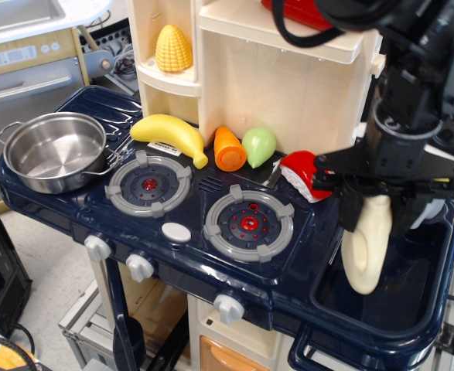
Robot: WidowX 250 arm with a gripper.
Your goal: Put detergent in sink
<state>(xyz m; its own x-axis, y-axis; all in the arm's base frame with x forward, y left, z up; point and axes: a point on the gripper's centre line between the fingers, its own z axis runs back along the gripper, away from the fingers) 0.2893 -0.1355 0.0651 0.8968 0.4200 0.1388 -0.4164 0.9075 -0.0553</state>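
While my hand [378, 202] pinches the detergent [368, 246] by its top, the bottle hangs near-upright, its base directly above the sink [387, 325].

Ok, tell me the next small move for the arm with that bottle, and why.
Probably lower a little further, then let go. The end effector holds the bottle upright by its top, and its lower end already hangs over the left part of the sink, seemingly above the floor. Releasing lower should keep it from bouncing out.
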